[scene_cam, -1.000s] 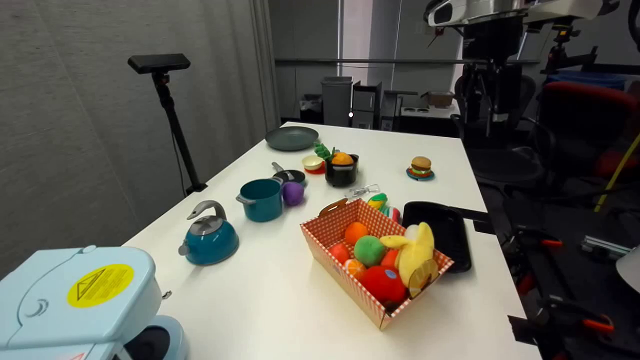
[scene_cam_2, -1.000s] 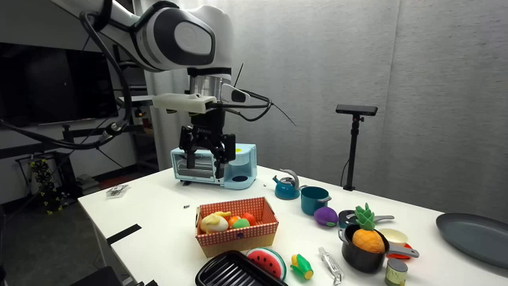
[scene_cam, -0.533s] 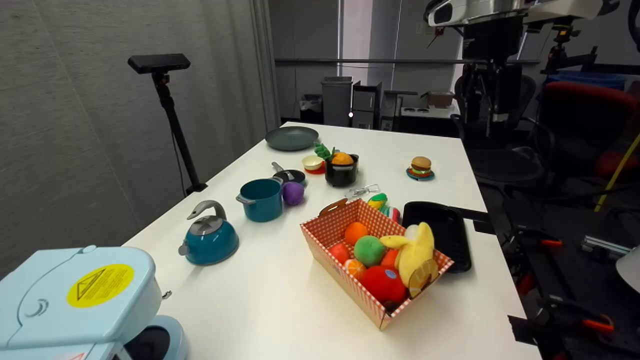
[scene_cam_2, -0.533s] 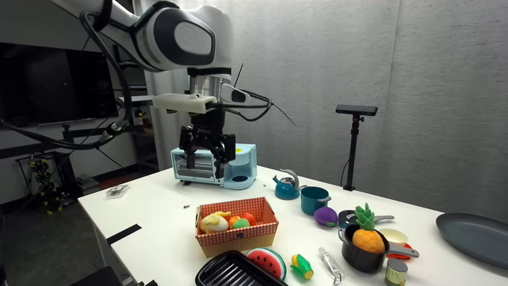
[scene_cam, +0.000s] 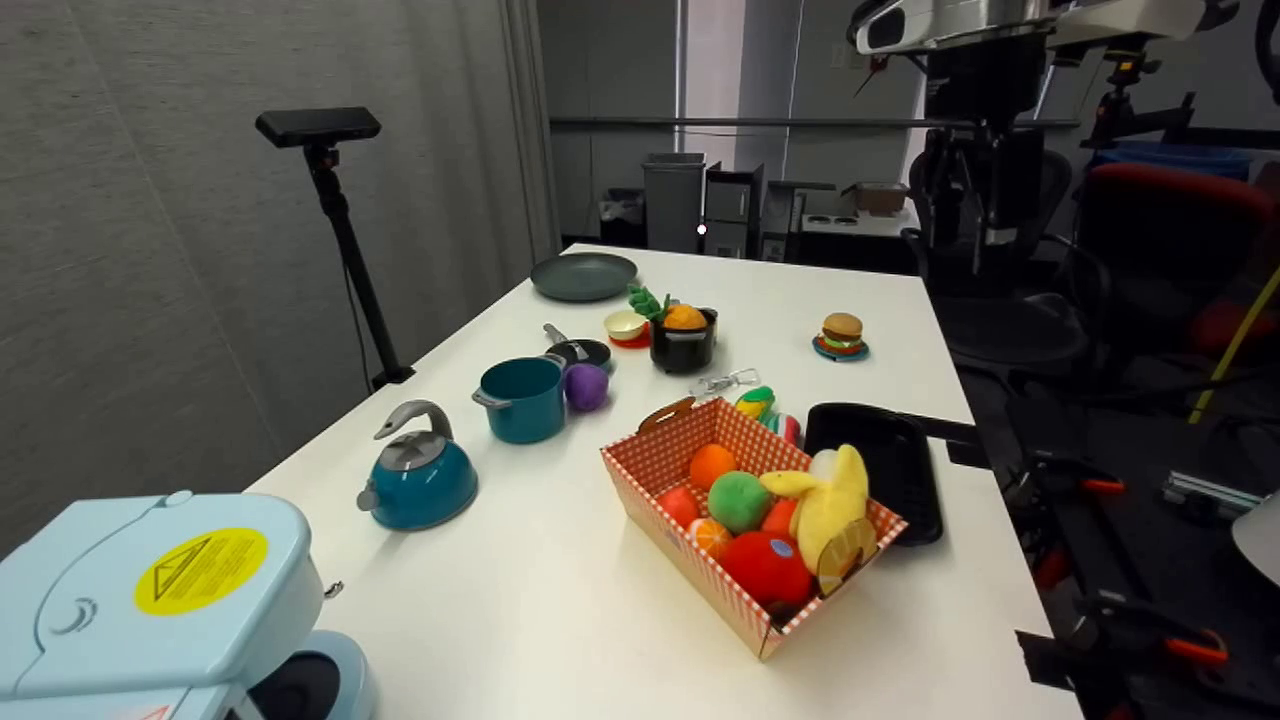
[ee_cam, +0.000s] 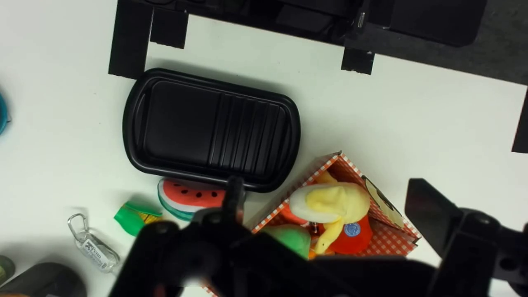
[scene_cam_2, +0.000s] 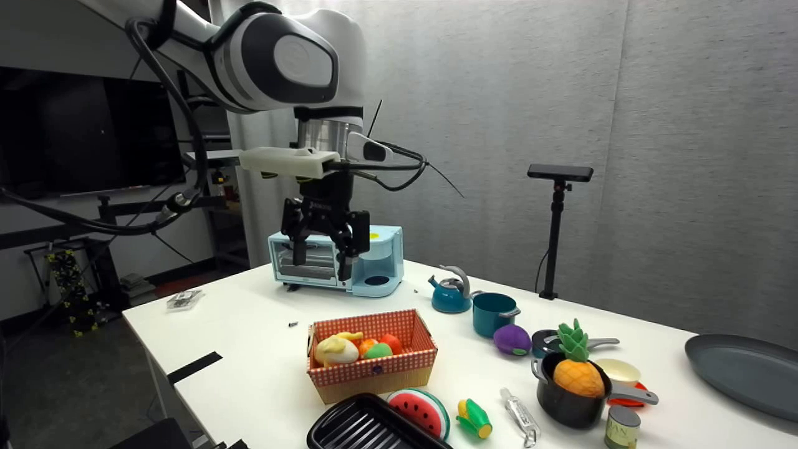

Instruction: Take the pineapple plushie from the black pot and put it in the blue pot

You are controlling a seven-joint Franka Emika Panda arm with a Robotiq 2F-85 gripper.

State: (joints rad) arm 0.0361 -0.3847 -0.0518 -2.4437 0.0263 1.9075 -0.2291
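The orange-yellow pineapple plushie [scene_cam: 686,318] with its green leafy top sits in the black pot [scene_cam: 682,350]. In an exterior view the plushie [scene_cam_2: 578,378] leans back in the black pot [scene_cam_2: 568,404], leaves above the rim. In the wrist view only part of the black pot [ee_cam: 53,277] shows at the lower left corner. The blue pot [scene_cam: 527,402] stands beside a purple toy; it also shows in an exterior view [scene_cam_2: 492,317]. My gripper [scene_cam_2: 322,263] is open and empty, high above the table. In the wrist view its spread fingers [ee_cam: 326,185] frame the basket below.
A checkered basket [scene_cam_2: 374,374] of soft toys and a black oblong tray [ee_cam: 210,128] lie below. A purple toy [scene_cam_2: 512,340], small pan [scene_cam: 580,352], teal kettle [scene_cam: 420,480] and a can [scene_cam_2: 622,427] stand near the pots. A clear bottle [scene_cam_2: 520,415] lies before the black pot.
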